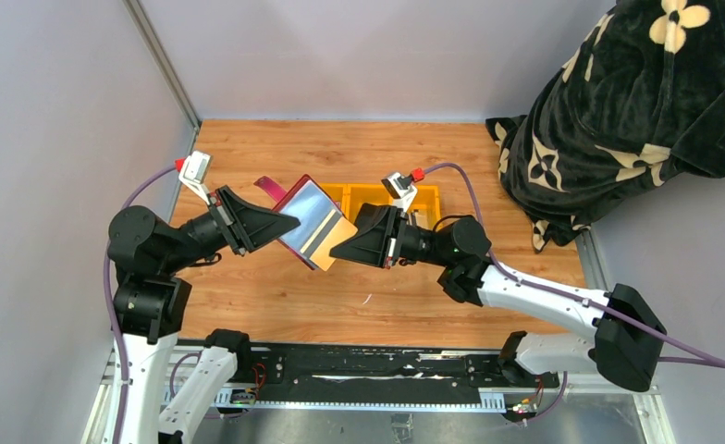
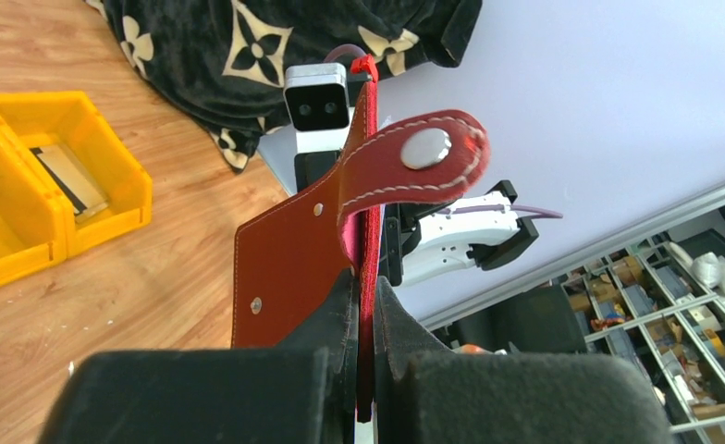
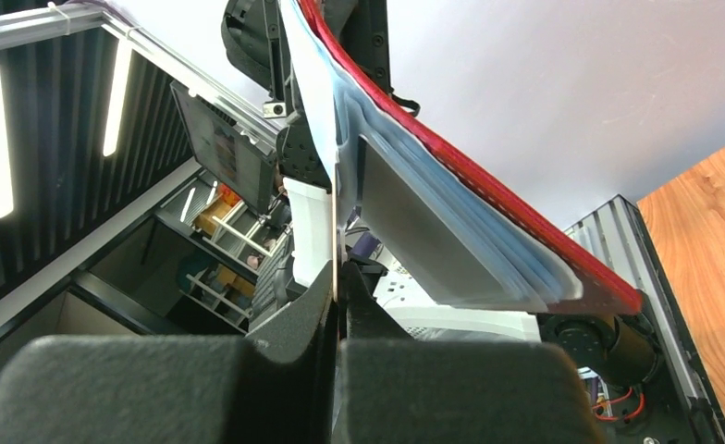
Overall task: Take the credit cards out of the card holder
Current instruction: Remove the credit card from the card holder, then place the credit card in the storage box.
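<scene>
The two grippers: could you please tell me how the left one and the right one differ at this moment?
The left gripper pinches the maroon cover of the card holder; the right gripper pinches what looks like a tan-gold card jutting from its sleeves. The left gripper reaches in from the left, the right gripper from the right. Both are shut and held above the table.

Yellow tray (image 1: 429, 198) on wood table (image 1: 276, 305), blk floral blanket (image 1: 618, 102) far rt
</scene>
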Controlling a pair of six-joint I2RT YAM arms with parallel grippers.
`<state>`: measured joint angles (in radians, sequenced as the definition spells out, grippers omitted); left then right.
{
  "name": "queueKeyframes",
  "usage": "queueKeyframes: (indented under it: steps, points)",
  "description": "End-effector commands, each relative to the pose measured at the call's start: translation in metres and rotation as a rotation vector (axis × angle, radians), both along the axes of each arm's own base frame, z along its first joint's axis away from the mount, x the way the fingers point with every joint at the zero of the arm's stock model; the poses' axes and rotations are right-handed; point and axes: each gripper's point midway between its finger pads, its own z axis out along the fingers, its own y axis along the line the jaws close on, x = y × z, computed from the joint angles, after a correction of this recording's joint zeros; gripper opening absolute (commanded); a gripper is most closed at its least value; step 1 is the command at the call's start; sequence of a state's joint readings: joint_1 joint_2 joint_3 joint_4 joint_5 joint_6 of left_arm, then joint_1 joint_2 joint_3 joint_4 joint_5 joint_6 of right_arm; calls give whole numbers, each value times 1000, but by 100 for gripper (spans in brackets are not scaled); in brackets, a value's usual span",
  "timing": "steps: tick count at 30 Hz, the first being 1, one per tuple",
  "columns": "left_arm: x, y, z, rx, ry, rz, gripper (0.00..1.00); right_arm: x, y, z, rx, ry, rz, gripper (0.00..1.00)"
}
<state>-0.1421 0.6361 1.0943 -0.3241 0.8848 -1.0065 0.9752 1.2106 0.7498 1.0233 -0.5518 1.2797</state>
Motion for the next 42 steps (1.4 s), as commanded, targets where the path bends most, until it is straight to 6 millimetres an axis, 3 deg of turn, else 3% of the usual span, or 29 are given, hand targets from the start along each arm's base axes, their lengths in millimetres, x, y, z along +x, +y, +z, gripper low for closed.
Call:
queueKeyframes:
  steps: [1, 9, 19, 28, 37, 42]
  points:
    - [-3, 2, 18, -11, -57, 6, 0, -9, -2, -9, -36, -33, 15, 0]
    - [-4, 2, 28, 1, -101, 10, 0, -6, -17, -41, -175, -13, -24, 0]
    - [-4, 3, 28, 15, -110, 14, 0, 21, -56, -70, -471, -57, -141, 0]
    - [-10, 2, 40, 13, -143, -3, 0, 79, -95, -125, -803, -41, -278, 0]
    - [-11, 1, 40, 14, -153, -18, 0, 165, -174, -190, -1368, -96, -568, 0]
    - [-14, 1, 41, 14, -157, -24, 0, 201, -188, -228, -1562, -84, -576, 0]
